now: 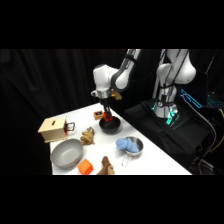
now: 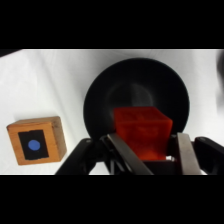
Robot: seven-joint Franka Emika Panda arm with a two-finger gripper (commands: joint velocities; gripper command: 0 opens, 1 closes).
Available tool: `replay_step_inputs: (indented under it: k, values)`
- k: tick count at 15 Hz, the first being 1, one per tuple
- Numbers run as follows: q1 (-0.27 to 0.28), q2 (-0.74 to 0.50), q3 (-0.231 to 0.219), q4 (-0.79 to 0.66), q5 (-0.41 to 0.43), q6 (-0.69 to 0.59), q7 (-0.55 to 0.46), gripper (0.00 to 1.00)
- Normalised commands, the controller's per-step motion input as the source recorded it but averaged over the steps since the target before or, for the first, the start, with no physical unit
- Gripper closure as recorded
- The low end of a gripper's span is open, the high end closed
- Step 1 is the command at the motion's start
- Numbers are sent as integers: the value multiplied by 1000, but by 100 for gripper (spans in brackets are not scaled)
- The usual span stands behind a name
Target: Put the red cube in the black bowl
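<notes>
The pincer point(image 2: 145, 150) is clenched on the red cube point(image 2: 141, 131), holding it directly above the black bowl point(image 2: 100, 100) on the white table point(image 2: 45, 80). A small wooden block with a blue dot point(image 2: 36, 140) lies beside the bowl.

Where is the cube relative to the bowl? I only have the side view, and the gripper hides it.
Observer: In the wrist view the red cube sits between the gripper's two fingers, directly over the black bowl's opening.
Operator: Is the bowl empty?
Observer: Yes, what shows of its inside is bare; the cube hides part of it.
Operator: Anything close beside the bowl that I might miss?
Observer: A small wooden block with a blue dot on a black square lies on the table, apart from the bowl's rim.
</notes>
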Motion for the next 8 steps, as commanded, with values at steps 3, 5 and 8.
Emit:
replay_step_inputs:
  k: [3,5,8]
  values:
    - [-88,98,67,-8,156,203,-198,60]
    - [-83,36,73,-11,120,170,-173,27]
    - [-73,6,73,0,101,125,-150,11]
